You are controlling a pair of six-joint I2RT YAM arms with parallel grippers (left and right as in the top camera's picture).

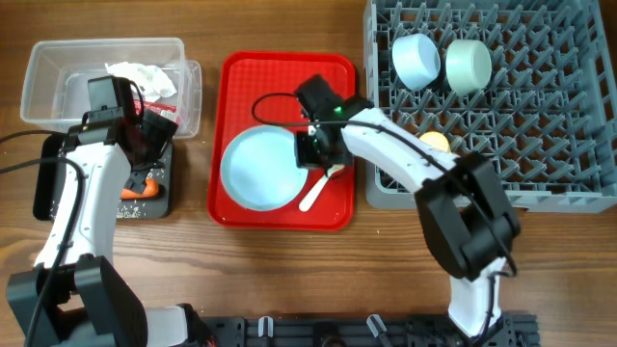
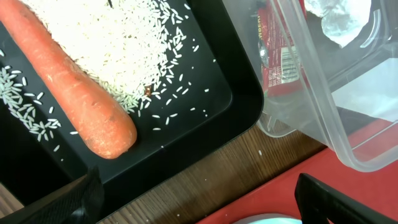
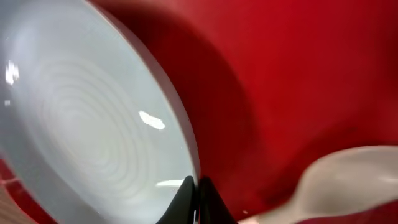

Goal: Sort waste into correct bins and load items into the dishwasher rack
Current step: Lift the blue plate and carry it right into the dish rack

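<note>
Light blue plate [image 1: 258, 169] lies on the red tray [image 1: 241, 77], its rim pinched by the right end effector [image 3: 198, 202]; lift it slowly, tilt upright, slot between dishwasher rack [image 1: 569, 145] pegs.

A clear plastic tub [image 1: 58, 53] is seen at the upper left of the overhead view, with crumpled white tissue [image 1: 145, 75] and a red wrapper [image 2: 280, 56] held inside. Just below it a black tray [image 2: 211, 93] is set, where an orange carrot [image 2: 74, 93] is laid flat beside a spread of white rice [image 2: 106, 31]. At the centre a light blue plate [image 1: 255, 169] is found, its right rim pinched by the right tool [image 3: 198, 199]. A white spoon [image 1: 316, 193] is laid slantwise at the plate's lower right. The upper right is filled by the grey rack [image 1: 559, 116]. One pale bowl [image 1: 416, 60] and a second bowl [image 1: 468, 64] are propped side by side among its pegs, and a yellow cup [image 1: 434, 141] is lodged lower down, partly hidden.
</note>
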